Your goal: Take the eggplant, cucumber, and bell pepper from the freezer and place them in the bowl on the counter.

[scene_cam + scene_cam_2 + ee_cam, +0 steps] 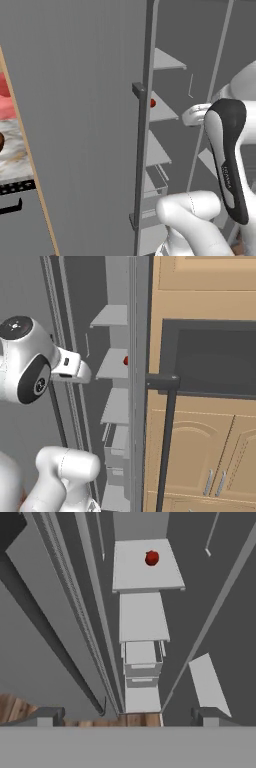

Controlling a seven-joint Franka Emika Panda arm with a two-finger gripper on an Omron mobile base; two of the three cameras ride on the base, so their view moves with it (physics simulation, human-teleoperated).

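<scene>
The freezer stands open, its flat grey door (85, 125) swung out with the long bar handle (140, 160) on its edge. A small red bell pepper (151, 558) sits alone on a light grey inner shelf (145, 577). It also peeks past the door edge as bell pepper (153, 103) and bell pepper (126, 361). My gripper (127, 717) is open and empty, in front of the shelves and well short of the pepper. The eggplant and cucumber are hidden. A sliver of the dark bowl (1, 142) shows on the marble counter (12, 160) at far left.
Below the pepper's shelf are another shelf (142, 617) and stacked drawers (142, 657). Tan wooden cabinets (200, 456) and a dark recessed oven front (215, 361) lie right of the freezer. My white arm (227, 160) fills the lower right.
</scene>
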